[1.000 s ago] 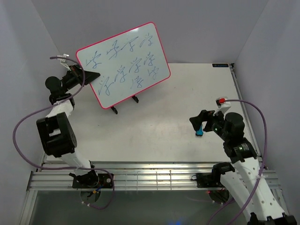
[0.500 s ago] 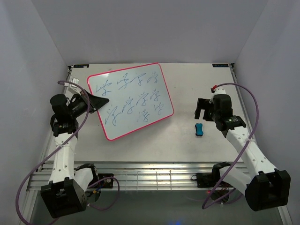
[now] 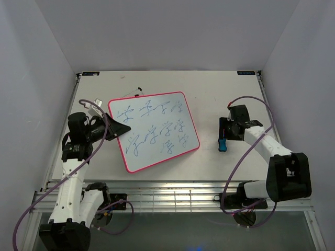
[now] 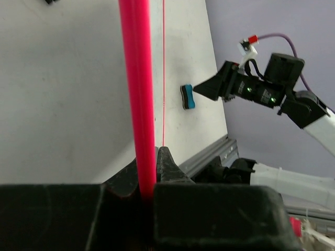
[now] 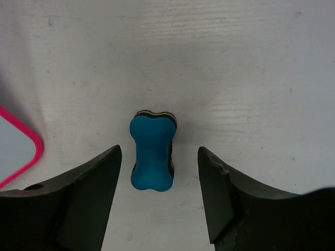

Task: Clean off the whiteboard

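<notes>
The whiteboard point(image 3: 157, 130), one board with a pink-red frame, is left of the middle, above the table point(image 3: 235, 89), turned at a slant, with three rows of blue scribbles across its face. The left claw point(image 3: 118, 129) is clenched on the board's left edge; the left wrist view shows the pink frame pinched tight between the two fingers. The board is held up in the air, not lying flat on the table. Well apart to the right lies one small blue bone-shaped eraser point(image 3: 222, 145) on the bare table. The right claw point(image 5: 158, 151) hangs over it, spread wide, with a finger point(image 5: 91, 188) on each side and a gap between each and the eraser, so it holds nothing.
</notes>
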You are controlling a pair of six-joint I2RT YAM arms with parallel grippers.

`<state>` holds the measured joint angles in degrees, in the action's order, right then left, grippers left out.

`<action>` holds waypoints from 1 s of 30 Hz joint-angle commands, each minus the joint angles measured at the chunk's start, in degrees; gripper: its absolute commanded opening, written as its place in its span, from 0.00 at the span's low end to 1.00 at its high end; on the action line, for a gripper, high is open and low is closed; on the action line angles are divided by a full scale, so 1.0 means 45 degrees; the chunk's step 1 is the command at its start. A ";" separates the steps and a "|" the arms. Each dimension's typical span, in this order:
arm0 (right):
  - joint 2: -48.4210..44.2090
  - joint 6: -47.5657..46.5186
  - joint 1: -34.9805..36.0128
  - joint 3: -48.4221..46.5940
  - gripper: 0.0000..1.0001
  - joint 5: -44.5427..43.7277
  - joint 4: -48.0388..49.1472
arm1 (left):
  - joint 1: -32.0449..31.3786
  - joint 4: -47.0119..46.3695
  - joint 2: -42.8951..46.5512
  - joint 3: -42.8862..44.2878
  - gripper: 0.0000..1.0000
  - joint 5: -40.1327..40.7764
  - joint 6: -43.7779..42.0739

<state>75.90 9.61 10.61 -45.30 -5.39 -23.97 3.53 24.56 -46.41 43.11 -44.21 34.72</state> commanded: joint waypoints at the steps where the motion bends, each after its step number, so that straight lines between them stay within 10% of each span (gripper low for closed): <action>1: 0.0476 -0.0221 0.0005 -0.0422 0.65 0.0045 -0.0084 | -0.0432 0.0987 0.0255 0.0498 0.00 0.0212 -0.1230; 30: 0.1806 -0.0182 0.0728 0.0008 0.45 -0.0306 0.0052 | -0.1995 0.1848 0.0627 0.0068 0.00 0.2577 -0.2579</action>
<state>83.79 8.62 13.28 -45.23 -5.93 -23.94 -4.91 30.37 -43.97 43.20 -42.26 33.50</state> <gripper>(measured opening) 0.450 0.127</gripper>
